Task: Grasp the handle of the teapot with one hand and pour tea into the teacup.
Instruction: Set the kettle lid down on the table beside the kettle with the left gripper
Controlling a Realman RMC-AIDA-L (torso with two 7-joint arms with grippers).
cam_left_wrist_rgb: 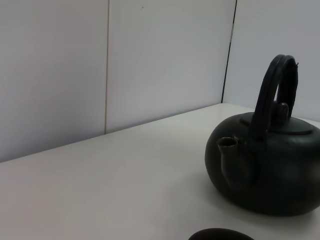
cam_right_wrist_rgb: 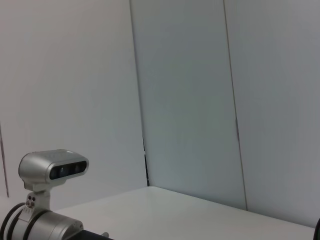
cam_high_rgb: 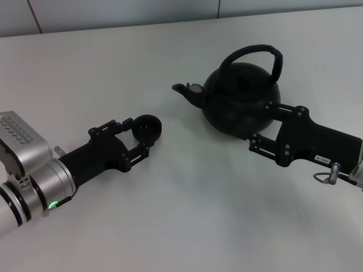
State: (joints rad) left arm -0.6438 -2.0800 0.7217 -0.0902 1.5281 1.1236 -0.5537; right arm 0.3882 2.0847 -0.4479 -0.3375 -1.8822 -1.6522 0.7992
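While the teacup (cam_high_rgb: 147, 127) sits between the left gripper's (cam_high_rgb: 138, 134) jaws, the teapot (cam_high_rgb: 241, 102) stands apart.

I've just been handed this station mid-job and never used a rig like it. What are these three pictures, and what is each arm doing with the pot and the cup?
It is a two-armed robot at a white table. The head view looks down from the robot's head; the other two come from cameras on its wrists.

On the table stand a black teapot and a small black teacup. The left gripper has its fingers on either side of the teacup, which sits on the table. The right gripper is partly open beside the teapot, not on the arched handle above it.

The left wrist view shows the teapot with its spout facing that camera, and the teacup's rim at the picture's edge. The right wrist view shows only walls and the other arm's camera.
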